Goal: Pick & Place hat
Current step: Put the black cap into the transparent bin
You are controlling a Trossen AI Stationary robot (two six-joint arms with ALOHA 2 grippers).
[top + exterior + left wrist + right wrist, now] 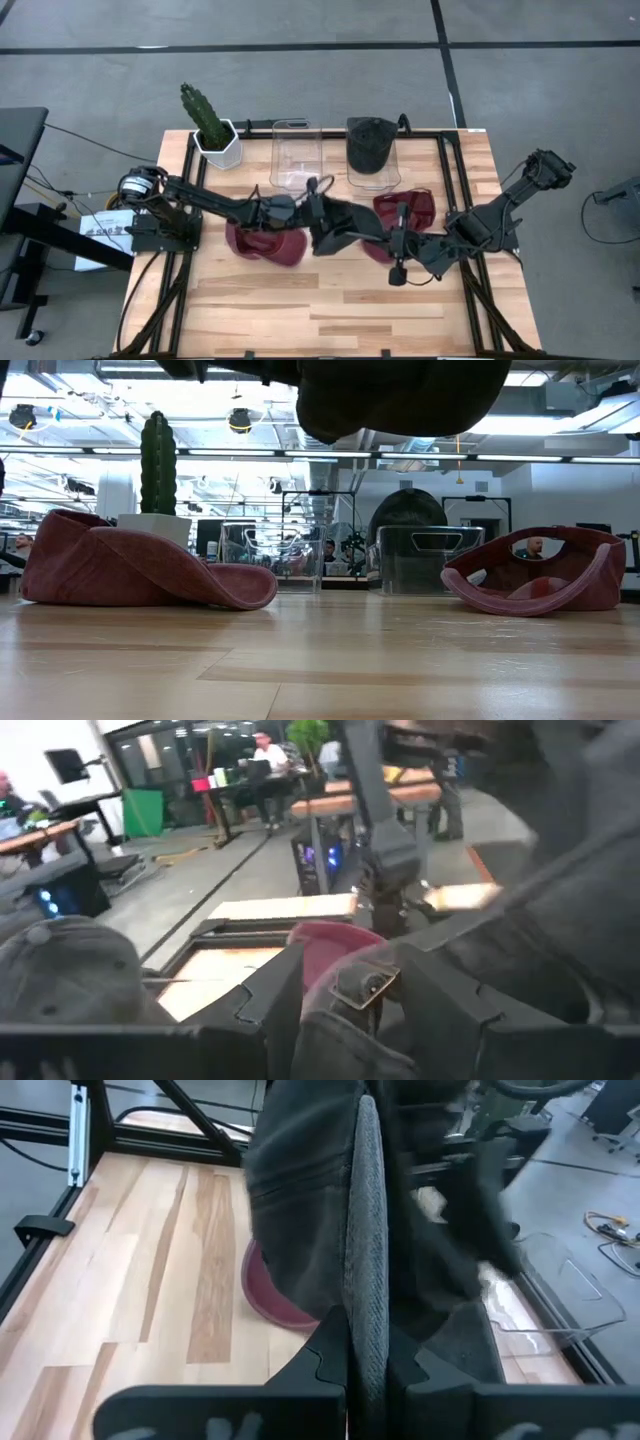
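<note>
A dark grey cap [340, 225] hangs in the air over the middle of the table between both grippers; in the low view it shows at the top edge [400, 395]. My left gripper [312, 205] reaches in from the table's left and is part open at the cap. My right gripper [385, 238] comes from the table's right and is shut on its other side. Two maroon caps lie on the table, one on the left [265, 243] and one on the right [408, 208]. Another dark hat [371, 143] sits in a clear container. My left gripper [345, 995] has the cap's back strap beside its metal buckle [365, 982] between the two parted fingers. It comes level from the table's left. The cap is lifted clear of the table. My right gripper [365, 1355] pinches the cap's brim edge [366, 1270] between its two fingers, coming from the table's right. The brim stands edge-on between the fingers. The cap is clear of the table, above a maroon cap [268, 1295].
Two clear containers stand at the far edge: an empty one [296, 155] and one [372, 170] with the dark hat inside. A cactus in a white pot [212, 135] stands at the far left corner. Bare wood lies along the near side [330, 310].
</note>
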